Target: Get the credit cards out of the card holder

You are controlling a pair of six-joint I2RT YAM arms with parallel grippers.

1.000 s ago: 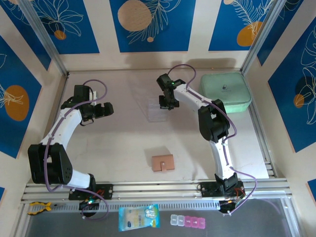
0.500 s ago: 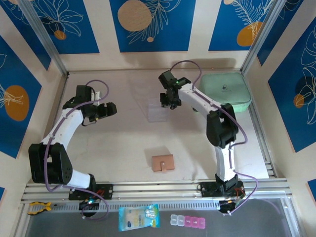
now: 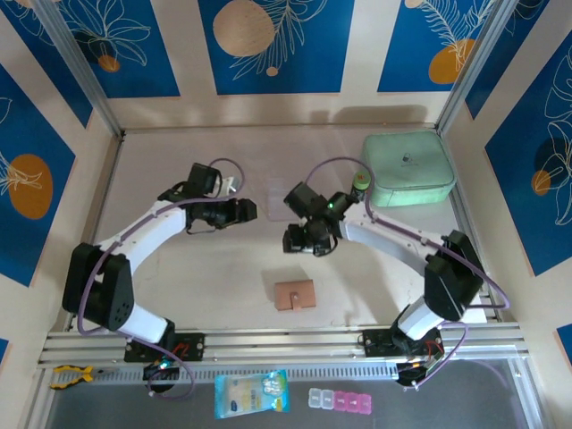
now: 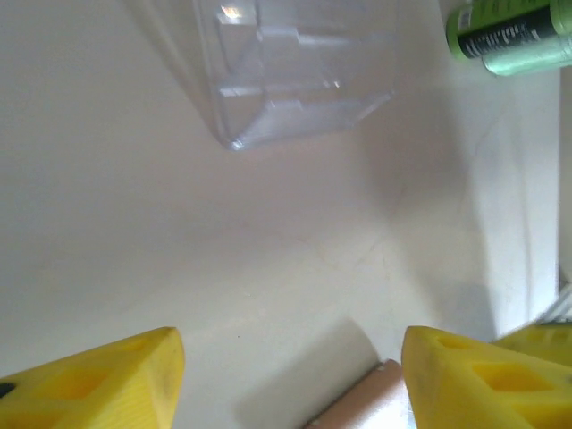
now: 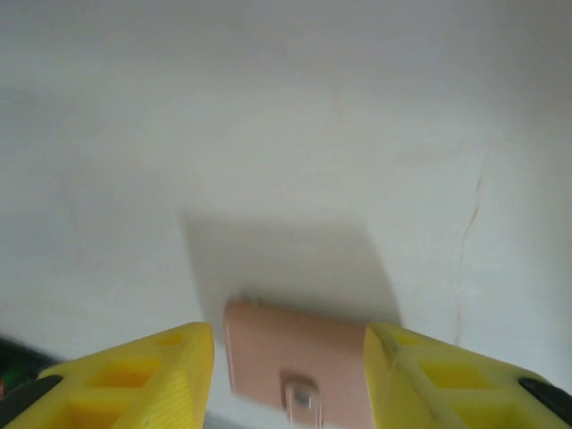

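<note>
Pale tabletop (image 3: 192,268), with card holder (image 3: 295,294) flat and closed toward the near edge, long side running left to right. Right gripper (image 3: 298,243) just beyond it, jaws apart and empty, aimed down at it. Left gripper (image 3: 248,212) likewise parted and empty, farther off to the far left, so likely the right's reach.

Two white-shelled arms with black joint blocks: left arm (image 3: 147,225), right arm (image 3: 393,239). A thin purple cable (image 3: 332,162) loops back from each wrist toward a black base. Black left gripper (image 3: 248,212) and black right gripper (image 3: 299,241) (small green light (image 3: 331,204) just behind it). Wrist views show blocky yellow plastic fingers with recessed square pockets: left fingers (image 4: 98,375), right fingers (image 5: 134,380).
</note>
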